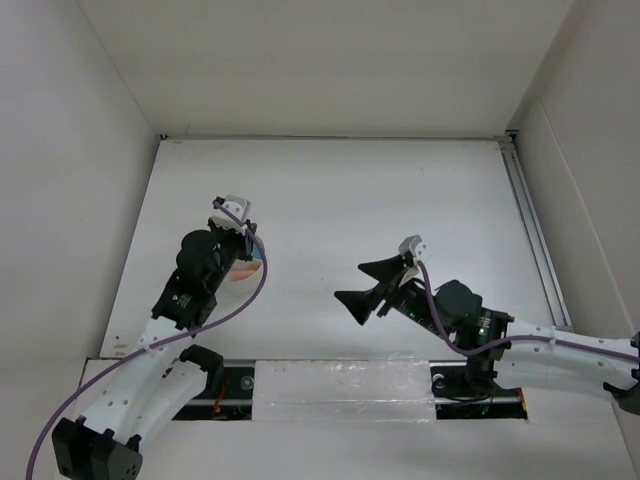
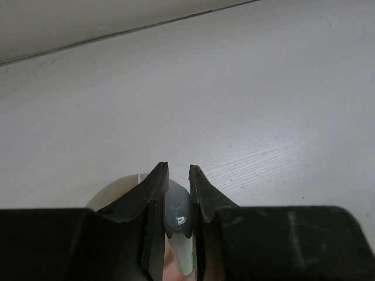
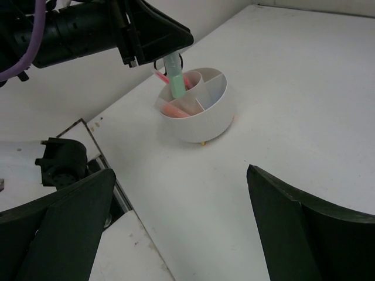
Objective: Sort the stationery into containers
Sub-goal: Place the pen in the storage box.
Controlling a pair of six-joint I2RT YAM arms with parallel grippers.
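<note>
On the white, walled table (image 1: 400, 200) — left tool (image 2: 177, 172) pinches green marker (image 3: 178, 86) above tub (image 3: 202, 126); right tool (image 3: 180, 172) wide.

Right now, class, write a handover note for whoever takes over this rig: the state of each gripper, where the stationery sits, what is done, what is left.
Left gripper: shut on the green marker, held upright over the white tub; I cannot tell whether its lower end is inside.
Right gripper: open, empty, apart from the tub.
Done: pink pens and an orange marker sit in the tub's compartments.
Left: release the green marker into a compartment. A tiny yellowish bit lies on the table at the tub's base, probably to be sorted. Scissors in view in the tub.
</note>
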